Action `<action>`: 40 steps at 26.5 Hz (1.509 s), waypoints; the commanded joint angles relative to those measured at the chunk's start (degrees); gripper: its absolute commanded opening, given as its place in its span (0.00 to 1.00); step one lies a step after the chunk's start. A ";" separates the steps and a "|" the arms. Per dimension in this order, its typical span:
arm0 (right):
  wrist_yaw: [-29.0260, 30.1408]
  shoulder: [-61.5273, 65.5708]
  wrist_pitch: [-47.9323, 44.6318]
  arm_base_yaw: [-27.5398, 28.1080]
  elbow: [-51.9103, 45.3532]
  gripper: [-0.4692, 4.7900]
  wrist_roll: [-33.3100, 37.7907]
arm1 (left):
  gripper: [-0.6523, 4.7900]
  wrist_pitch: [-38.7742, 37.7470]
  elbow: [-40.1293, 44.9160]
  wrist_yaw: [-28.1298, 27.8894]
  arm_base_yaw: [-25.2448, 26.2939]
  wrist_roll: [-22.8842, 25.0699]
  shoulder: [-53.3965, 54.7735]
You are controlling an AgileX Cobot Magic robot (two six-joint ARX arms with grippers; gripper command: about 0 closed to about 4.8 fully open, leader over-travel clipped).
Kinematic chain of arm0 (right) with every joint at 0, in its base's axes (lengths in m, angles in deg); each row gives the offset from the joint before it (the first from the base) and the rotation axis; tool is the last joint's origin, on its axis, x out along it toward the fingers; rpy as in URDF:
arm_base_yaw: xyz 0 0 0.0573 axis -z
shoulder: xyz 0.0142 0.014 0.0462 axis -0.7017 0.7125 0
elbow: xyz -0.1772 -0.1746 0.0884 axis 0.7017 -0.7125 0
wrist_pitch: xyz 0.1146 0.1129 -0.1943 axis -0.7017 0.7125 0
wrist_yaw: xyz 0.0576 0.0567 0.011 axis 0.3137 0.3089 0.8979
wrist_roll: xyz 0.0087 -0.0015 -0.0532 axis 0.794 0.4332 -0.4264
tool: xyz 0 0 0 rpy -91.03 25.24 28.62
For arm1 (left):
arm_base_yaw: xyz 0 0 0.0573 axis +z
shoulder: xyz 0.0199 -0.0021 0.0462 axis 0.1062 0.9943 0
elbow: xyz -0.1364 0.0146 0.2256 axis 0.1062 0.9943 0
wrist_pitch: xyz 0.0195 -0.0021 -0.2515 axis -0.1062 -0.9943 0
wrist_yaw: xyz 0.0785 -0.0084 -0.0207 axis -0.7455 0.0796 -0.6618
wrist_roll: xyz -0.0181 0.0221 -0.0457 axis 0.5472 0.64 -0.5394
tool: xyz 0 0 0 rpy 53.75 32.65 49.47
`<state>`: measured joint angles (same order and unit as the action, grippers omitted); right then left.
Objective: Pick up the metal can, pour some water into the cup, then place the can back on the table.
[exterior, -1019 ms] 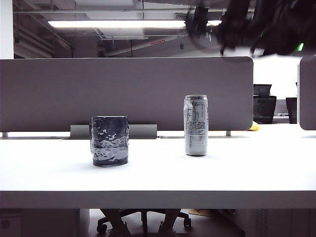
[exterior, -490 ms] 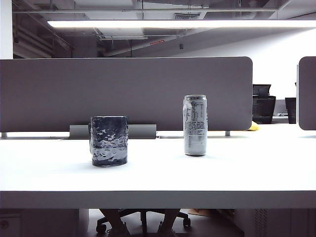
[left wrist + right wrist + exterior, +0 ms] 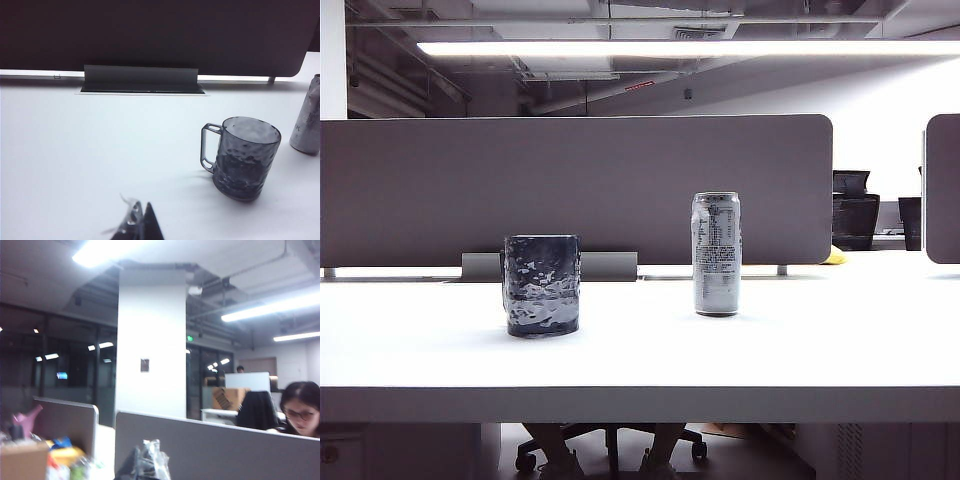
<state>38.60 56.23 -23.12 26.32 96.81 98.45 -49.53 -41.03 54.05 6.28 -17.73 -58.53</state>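
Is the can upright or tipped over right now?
Upright: the can stands on its base on the table, right of the cup, untouched.

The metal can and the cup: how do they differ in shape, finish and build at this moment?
The metal can is tall, slim and silver-grey with small dark print; the cup is squat, wider, dark and dimpled. The left wrist view shows the cup open-topped, see-through, with a handle; the can has no handle. Both stand upright and apart on the table, with no pincer on either.
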 commanded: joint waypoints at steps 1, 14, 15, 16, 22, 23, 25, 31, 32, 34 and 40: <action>-1.03 -0.17 4.39 0.35 0.07 0.08 -16.09 | 0.11 0.59 -0.09 0.26 -0.02 0.07 0.07; -36.33 -13.53 52.74 3.56 0.02 0.08 -26.84 | 0.11 0.59 -0.09 0.26 -0.04 0.07 0.07; -35.56 -15.21 57.48 5.35 0.02 0.08 -26.82 | 0.11 0.59 -0.09 0.26 -0.04 0.07 0.07; -34.21 -16.61 60.87 6.97 -0.07 0.08 -26.82 | 0.11 0.57 -0.07 0.26 -0.02 0.07 0.07; -25.86 -28.13 66.66 17.44 -7.82 0.08 -26.77 | 0.11 0.57 -0.07 0.26 -0.04 0.04 0.07; -25.86 -30.27 65.92 18.58 -9.86 0.08 -26.77 | 0.11 0.59 -0.09 0.26 -0.04 0.07 0.07; -25.73 -35.21 64.06 20.59 -14.78 0.08 -26.45 | 0.11 0.57 -0.07 0.24 -0.02 0.07 0.07; -25.53 -48.17 62.38 22.14 -27.15 0.08 -26.21 | 0.11 0.57 -0.07 0.24 -0.02 0.07 0.07; -25.51 -49.79 62.38 22.23 -28.79 0.08 -26.01 | 0.11 0.59 -0.09 0.24 -0.02 0.07 0.07; -25.33 -53.57 62.31 22.40 -32.22 0.08 -24.41 | 0.11 0.57 -0.09 0.26 -0.02 0.07 0.07; -24.96 -62.31 62.34 22.36 -39.82 0.08 -20.70 | 0.11 0.57 -0.09 0.26 -0.02 0.07 0.07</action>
<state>13.11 -5.10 40.27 48.64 57.84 75.90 -49.53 -41.05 54.07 6.28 -17.73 -58.53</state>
